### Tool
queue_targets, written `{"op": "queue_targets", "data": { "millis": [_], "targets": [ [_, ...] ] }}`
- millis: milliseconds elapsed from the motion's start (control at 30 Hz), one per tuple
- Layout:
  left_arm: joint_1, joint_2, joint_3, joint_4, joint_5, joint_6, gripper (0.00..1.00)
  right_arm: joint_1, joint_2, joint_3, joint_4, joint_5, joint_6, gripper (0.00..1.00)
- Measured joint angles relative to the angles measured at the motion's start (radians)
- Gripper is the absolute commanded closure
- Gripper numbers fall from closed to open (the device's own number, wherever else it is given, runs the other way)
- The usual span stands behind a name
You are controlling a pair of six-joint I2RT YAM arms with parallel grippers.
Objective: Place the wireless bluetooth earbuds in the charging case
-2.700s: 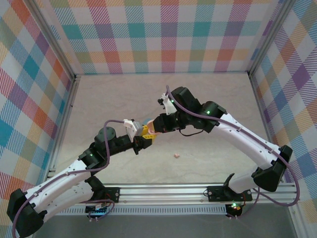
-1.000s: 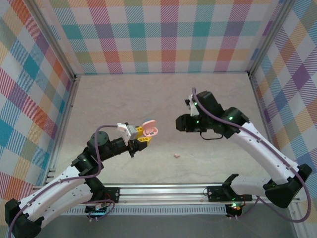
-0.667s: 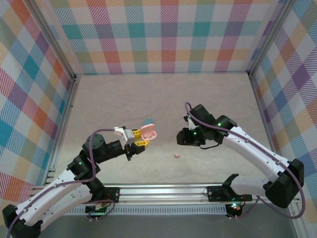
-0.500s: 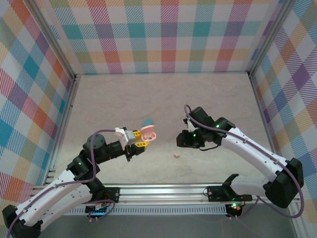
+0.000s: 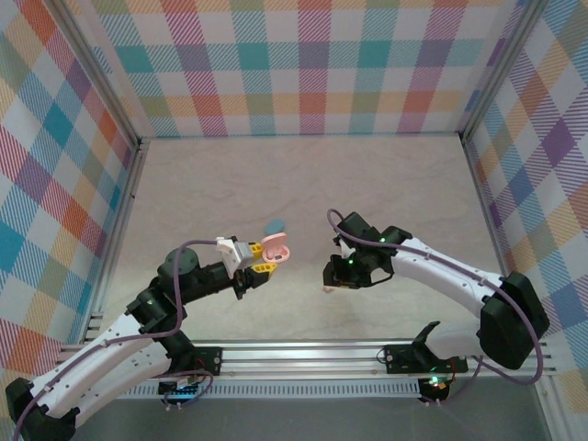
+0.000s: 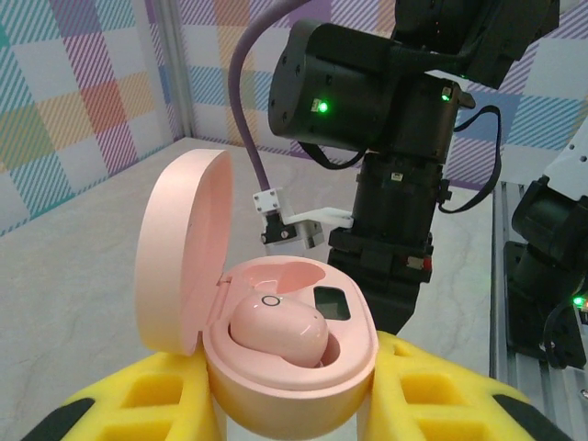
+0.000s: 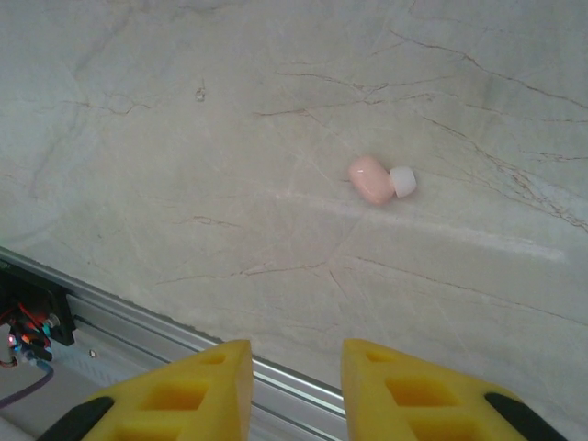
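Pink earbud [image 7: 371, 179] on marbled tabletop [image 7: 184, 138], plaid walls [image 5: 312, 64] around

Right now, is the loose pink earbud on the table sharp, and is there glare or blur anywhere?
Right wrist view: even light, loose pink earbud sharp, no glare; right tool at the bottom edge slightly soft. Left wrist view: pink case crisp, mild sheen. Top external view: evenly lit, small things lack detail.
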Motion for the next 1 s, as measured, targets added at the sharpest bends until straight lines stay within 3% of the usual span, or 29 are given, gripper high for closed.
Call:
{"op": "queue_targets", "data": {
  "millis": [533,1000],
  "targets": [
    [0.000,0.003,-0.029,0.004,-0.008,0.000,0.78,0.105,0.193,0.032,0.031,0.089,-0.093,0.77],
    [0.000,0.018,-0.029,0.005,-0.016,0.000,0.78,0.105,0.124,-0.135,0.159,0.014,0.090,0.63]
  ]
}}
